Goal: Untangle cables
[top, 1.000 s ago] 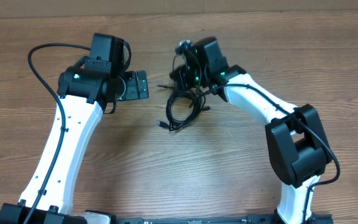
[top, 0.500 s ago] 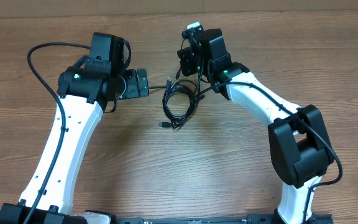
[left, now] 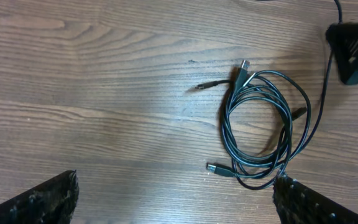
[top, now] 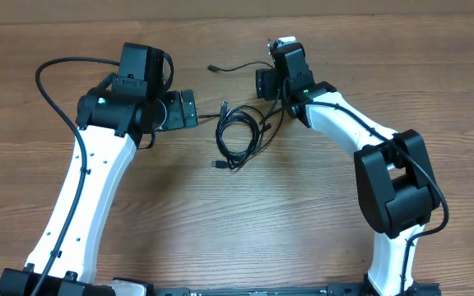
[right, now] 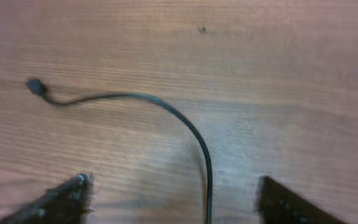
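The cables show as a small coiled black bundle [top: 237,136] on the wood table between the two arms, and as one strand [top: 237,66] drawn out toward the far edge, ending in a plug [top: 211,67]. In the left wrist view the bundle [left: 227,134] lies ahead and to the right, with plug ends sticking out. My left gripper [top: 188,109] is open just left of it, holding nothing [left: 176,211]. My right gripper [top: 264,82] is beyond the bundle, jaws wide apart. The loose strand [right: 166,106] runs between its fingers [right: 67,199] without being pinched.
Both white arms reach in from the near edge, each with a thick black cable of its own. The right gripper's body [left: 353,53] shows at the top right of the left wrist view. Bare wood table [top: 286,205] surrounds the bundle.
My right gripper has moved toward the far edge, dragging one strand out of the bundle, and has gone from shut to open. The left arm has not moved.
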Controlling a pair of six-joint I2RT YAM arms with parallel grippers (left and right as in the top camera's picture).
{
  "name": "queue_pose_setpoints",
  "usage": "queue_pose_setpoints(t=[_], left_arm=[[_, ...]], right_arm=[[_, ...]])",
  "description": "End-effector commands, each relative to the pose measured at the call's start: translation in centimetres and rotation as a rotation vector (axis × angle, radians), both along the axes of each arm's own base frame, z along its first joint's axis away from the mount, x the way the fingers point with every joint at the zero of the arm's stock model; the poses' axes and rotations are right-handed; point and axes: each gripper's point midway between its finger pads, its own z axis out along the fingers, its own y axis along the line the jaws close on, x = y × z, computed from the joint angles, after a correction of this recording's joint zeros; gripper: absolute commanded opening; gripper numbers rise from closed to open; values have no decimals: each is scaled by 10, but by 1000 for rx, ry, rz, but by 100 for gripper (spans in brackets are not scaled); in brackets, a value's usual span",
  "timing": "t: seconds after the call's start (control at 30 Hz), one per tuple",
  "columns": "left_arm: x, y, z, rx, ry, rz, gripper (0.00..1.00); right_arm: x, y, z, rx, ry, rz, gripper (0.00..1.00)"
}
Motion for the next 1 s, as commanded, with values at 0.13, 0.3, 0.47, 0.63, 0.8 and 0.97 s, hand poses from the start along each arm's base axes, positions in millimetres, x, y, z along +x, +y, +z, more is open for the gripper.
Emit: queue_pose_setpoints(t=[0.13, 0.3, 0.47, 0.63, 0.8, 0.97], left_arm=[[3, -3, 2, -22, -4, 18, 100], [3, -3, 2, -22, -4, 18, 100], [3, -3, 2, -22, -5, 18, 99], [3, -3, 2, -33, -4, 38, 99], [0, -2, 0, -29, 10, 38, 99], [-1, -2, 0, -28, 15, 38, 100]], right_arm=[[-22, -10, 58, 95, 19, -115, 100], [-64, 3, 33, 254, 278, -154, 100], [-116, 31, 15, 327, 522, -49, 100], [-134, 48, 4, 301, 557, -9, 100], [-143, 55, -7, 320, 580, -60, 100], [-138, 37, -26, 350, 583, -339, 100]])
